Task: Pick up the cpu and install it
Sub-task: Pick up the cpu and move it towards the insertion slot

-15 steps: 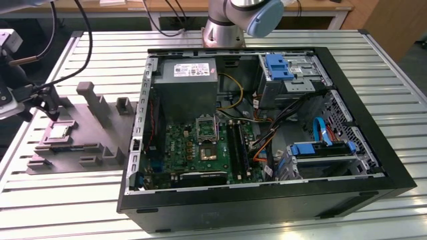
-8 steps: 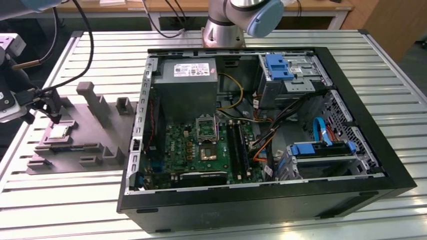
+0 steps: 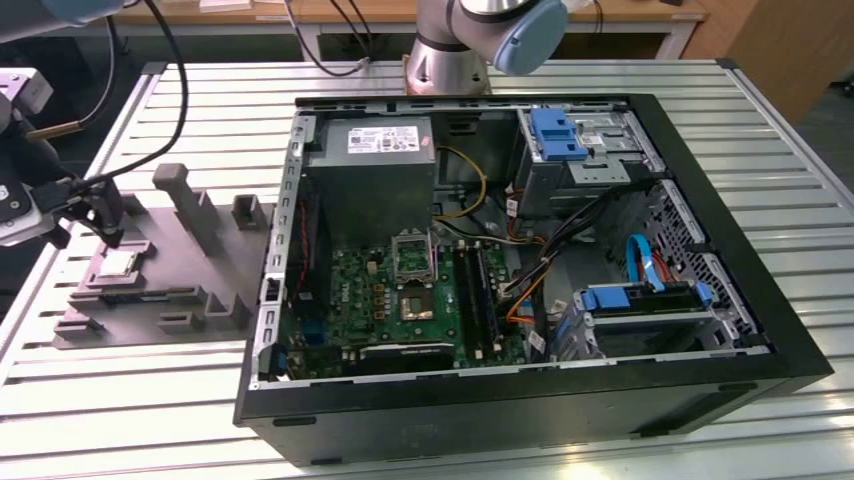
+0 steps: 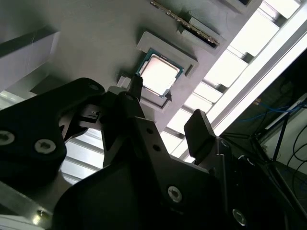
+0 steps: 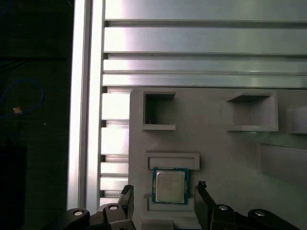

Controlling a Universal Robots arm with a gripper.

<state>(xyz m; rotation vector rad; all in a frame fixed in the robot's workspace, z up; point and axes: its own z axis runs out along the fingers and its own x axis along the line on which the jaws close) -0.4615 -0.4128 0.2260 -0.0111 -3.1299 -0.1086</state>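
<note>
Big slatted aluminium bench [image 3: 134, 400] carries the open black computer tower case [image 3: 534, 410] lying on its side. Just beside it, toward the exterior view's left, sits the grey moulded plastic tray with upright posts [image 3: 200, 290]. The black two-finger end effector [image 3: 90, 237] hangs over that tray, jaws spread wide and gripping nothing. The small flat square silver-grey cpu [image 5: 169, 186] lies in a shallow tray pocket, between the fingers [image 5: 201, 194] in the first wrist view with a gap either side.
</note>
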